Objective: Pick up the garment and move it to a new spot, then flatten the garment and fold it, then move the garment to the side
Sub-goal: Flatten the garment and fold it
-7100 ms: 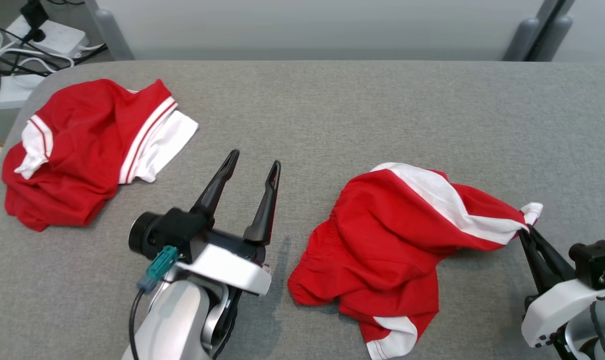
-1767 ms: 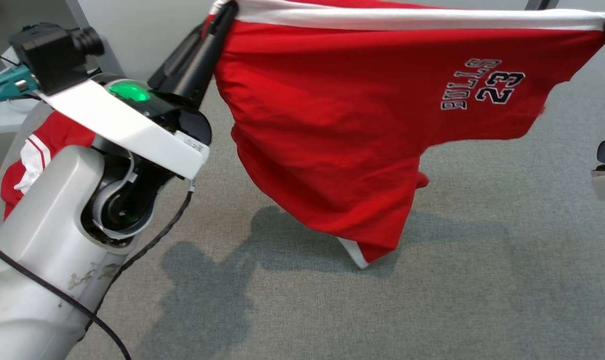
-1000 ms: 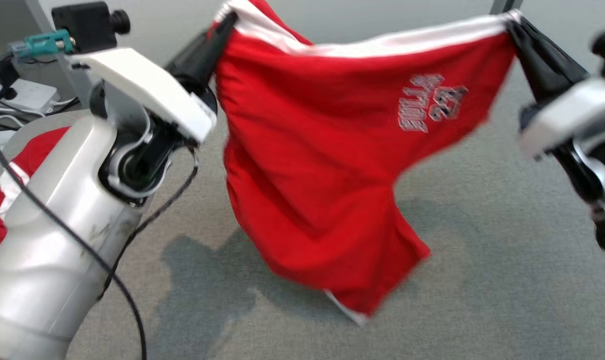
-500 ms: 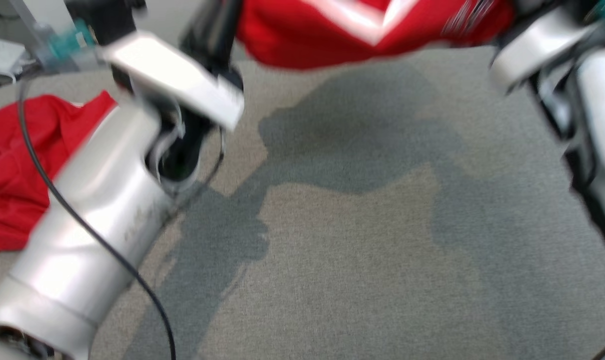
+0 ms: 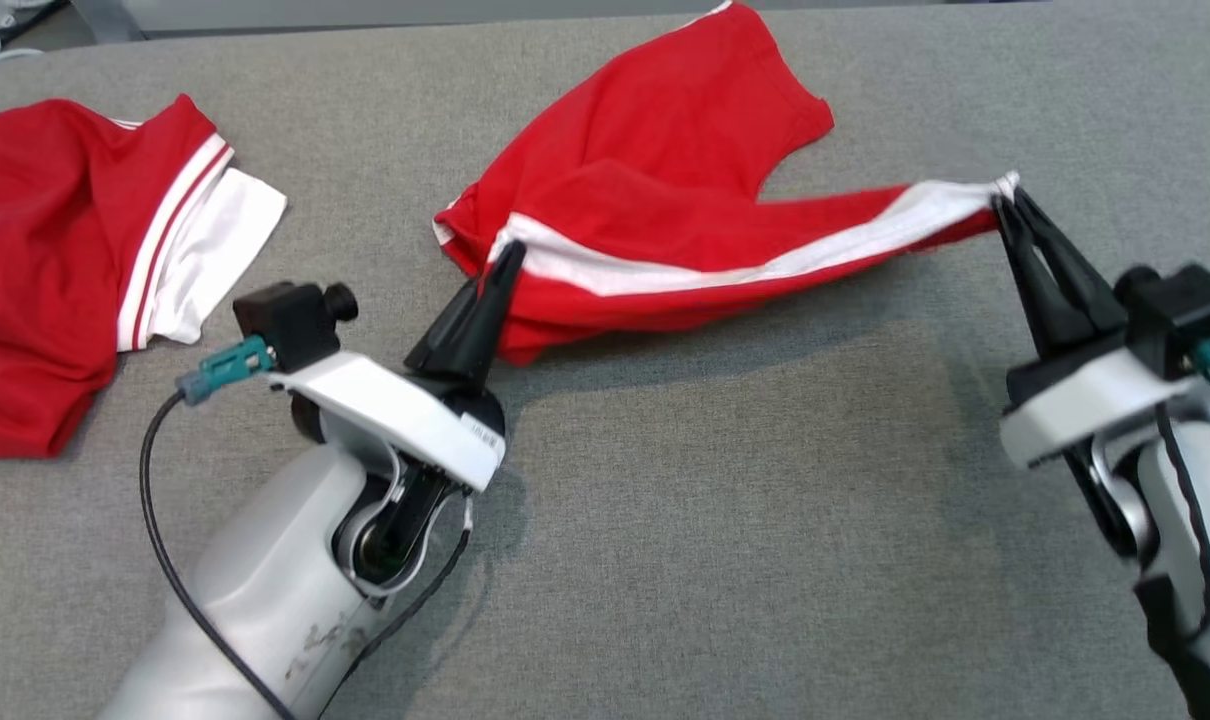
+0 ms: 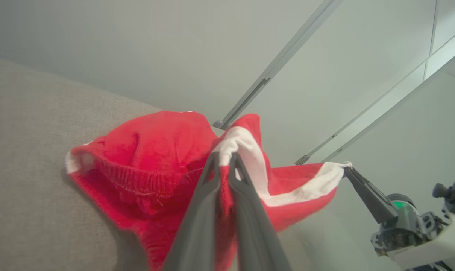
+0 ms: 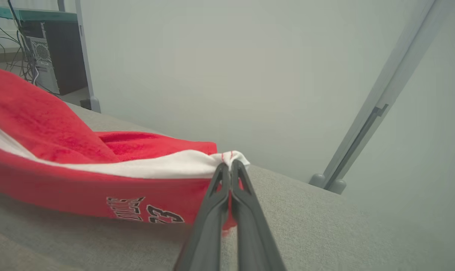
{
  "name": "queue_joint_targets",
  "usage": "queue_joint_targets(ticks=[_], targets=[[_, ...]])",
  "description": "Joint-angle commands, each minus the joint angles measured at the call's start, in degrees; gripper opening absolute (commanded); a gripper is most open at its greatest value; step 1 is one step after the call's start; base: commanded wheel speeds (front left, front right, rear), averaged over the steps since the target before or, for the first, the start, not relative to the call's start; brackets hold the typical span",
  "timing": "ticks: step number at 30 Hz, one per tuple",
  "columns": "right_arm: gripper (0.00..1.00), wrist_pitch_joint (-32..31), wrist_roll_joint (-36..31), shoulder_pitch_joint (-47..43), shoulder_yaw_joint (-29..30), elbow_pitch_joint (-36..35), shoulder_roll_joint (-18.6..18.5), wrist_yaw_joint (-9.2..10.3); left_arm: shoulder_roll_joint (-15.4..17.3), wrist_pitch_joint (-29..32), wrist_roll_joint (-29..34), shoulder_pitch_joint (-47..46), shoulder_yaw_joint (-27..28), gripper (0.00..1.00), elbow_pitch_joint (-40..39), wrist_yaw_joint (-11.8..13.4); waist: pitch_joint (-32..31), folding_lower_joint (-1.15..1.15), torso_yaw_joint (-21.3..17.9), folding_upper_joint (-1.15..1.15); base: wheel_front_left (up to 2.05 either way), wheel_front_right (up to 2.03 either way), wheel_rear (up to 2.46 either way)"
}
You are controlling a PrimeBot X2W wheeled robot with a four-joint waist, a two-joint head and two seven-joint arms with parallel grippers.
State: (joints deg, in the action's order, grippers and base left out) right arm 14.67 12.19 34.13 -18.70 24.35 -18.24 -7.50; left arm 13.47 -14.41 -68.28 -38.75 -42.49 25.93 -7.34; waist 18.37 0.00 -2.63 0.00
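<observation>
The garment (image 5: 655, 190) is a pair of red shorts with a white side stripe, stretched between my two grippers low over the grey table (image 5: 725, 520). Its far part lies on the cloth surface. My left gripper (image 5: 510, 258) is shut on the white-striped edge at its near left end, seen close up as gripper (image 6: 224, 160) pinching cloth (image 6: 148, 158). My right gripper (image 5: 1005, 200) is shut on the white corner at the right end, and in the right wrist view the gripper (image 7: 227, 165) clamps that corner of the garment (image 7: 99, 177), whose "23" print hangs below.
A second red and white garment (image 5: 65, 250) lies crumpled at the table's left. The table's far edge runs just behind the held shorts. Open grey surface spreads in front of both arms. Metal frame legs (image 7: 325, 182) stand beyond the table.
The shorts were held high in the air and swung forward; now both grippers have come down and the shorts drape onto the table. The head camera has tilted too.
</observation>
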Motion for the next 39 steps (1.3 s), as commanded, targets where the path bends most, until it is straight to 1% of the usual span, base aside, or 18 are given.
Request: queue_joint_targets(ticks=[1,3,4,5,7,8,9,11,13,18,20,22,27,30,31,32,35,39], targets=[[0.00,0.3,-0.5,-3.0,0.2,-2.6,-0.5,0.01,2.1,-0.6,0.1,0.0,1.8,0.00,-1.8,-0.1,-0.8,0.00,-0.1,0.00,0.00,0.00,0.00],[0.00,0.3,-0.6,-7.0,1.1,-5.3,-0.8,0.01,3.5,-0.6,0.4,2.1,0.9,0.00,-2.8,-0.1,-1.5,0.00,0.0,0.00,0.00,0.00,0.00],[0.00,0.3,-0.5,-9.1,1.1,-6.2,-1.1,0.01,4.0,-0.6,0.4,3.2,0.8,0.16,-3.3,-0.1,-1.9,0.00,0.0,0.00,0.00,0.00,0.00],[0.00,0.3,-0.4,-11.2,0.7,-7.0,-1.5,0.01,4.6,-0.6,0.4,4.3,0.5,0.40,-3.8,-0.1,-2.3,0.00,0.2,0.00,0.00,0.00,0.00],[0.00,0.3,0.2,-14.9,0.7,-8.5,-2.3,0.01,5.8,-0.6,1.5,6.1,-0.8,0.51,-5.2,-0.1,-2.9,0.00,0.7,0.00,0.00,0.00,0.00],[0.00,0.3,0.8,-18.1,0.7,-10.1,-2.9,0.01,7.1,-0.6,3.0,7.7,-2.8,0.73,-6.7,-0.1,-3.3,0.00,1.0,0.00,0.00,0.00,0.00],[0.00,0.3,1.2,-19.4,1.1,-10.8,-3.2,0.01,7.9,-0.6,3.7,8.4,-4.0,0.62,-7.2,-0.1,-3.5,0.00,1.1,0.00,0.00,0.00,0.00],[0.00,0.3,1.8,-21.7,1.0,-12.0,-3.7,0.01,9.3,-0.5,5.1,9.5,-6.9,0.66,-8.0,-0.1,-3.7,0.00,1.3,0.00,0.00,0.00,0.00],[0.00,0.3,2.3,-23.5,1.6,-12.8,-4.3,0.01,10.0,0.1,5.0,10.4,-9.0,0.78,-8.3,-0.1,-3.8,0.00,1.6,0.00,0.00,0.00,0.00],[0.00,0.3,2.6,-25.9,2.5,-14.1,-4.8,0.01,10.5,0.8,5.1,10.0,-12.3,0.80,-7.2,-0.1,-4.3,0.00,2.0,0.00,0.00,0.00,0.00],[0.00,0.3,2.5,-26.1,2.5,-14.4,-4.8,0.01,10.2,1.2,6.4,9.1,-13.6,0.83,-5.8,-0.1,-4.4,0.00,2.1,0.00,0.00,0.00,0.00],[0.00,0.3,2.6,-26.1,2.2,-14.6,-4.8,0.01,9.8,1.0,9.4,7.5,-14.7,0.93,-3.8,0.7,-4.5,0.00,2.0,0.00,0.00,0.00,0.00],[0.00,0.3,2.8,-26.0,1.4,-14.6,-4.9,0.01,7.4,0.1,16.0,4.0,-16.4,1.00,0.3,2.3,-4.8,0.00,1.7,0.00,0.00,0.00,0.00],[0.00,0.3,3.1,-26.0,1.2,-14.4,-4.9,0.01,6.3,-0.2,18.7,2.5,-17.1,1.00,1.8,2.2,-5.0,0.00,1.5,0.00,0.00,0.00,0.00],[0.00,0.3,3.2,-26.0,1.1,-14.4,-4.9,0.01,6.1,-0.2,19.2,2.2,-17.6,0.95,2.4,2.1,-5.1,0.00,1.5,0.00,0.00,0.00,0.00],[0.00,0.3,3.2,-26.0,1.0,-14.4,-4.9,0.01,6.0,-0.2,20.0,1.8,-18.0,0.84,3.1,2.1,-5.1,0.00,1.4,0.00,0.00,0.00,0.00],[0.00,0.3,3.5,-25.8,0.6,-14.4,-5.2,0.01,5.5,0.7,21.0,1.1,-19.5,0.00,5.2,1.8,-5.4,0.00,1.2,0.00,0.00,0.00,0.00],[0.00,0.3,3.6,-25.9,0.9,-14.5,-5.5,0.01,5.2,1.2,20.7,1.0,-20.3,0.00,5.5,1.2,-5.7,0.00,1.1,0.00,0.00,0.00,0.00]])
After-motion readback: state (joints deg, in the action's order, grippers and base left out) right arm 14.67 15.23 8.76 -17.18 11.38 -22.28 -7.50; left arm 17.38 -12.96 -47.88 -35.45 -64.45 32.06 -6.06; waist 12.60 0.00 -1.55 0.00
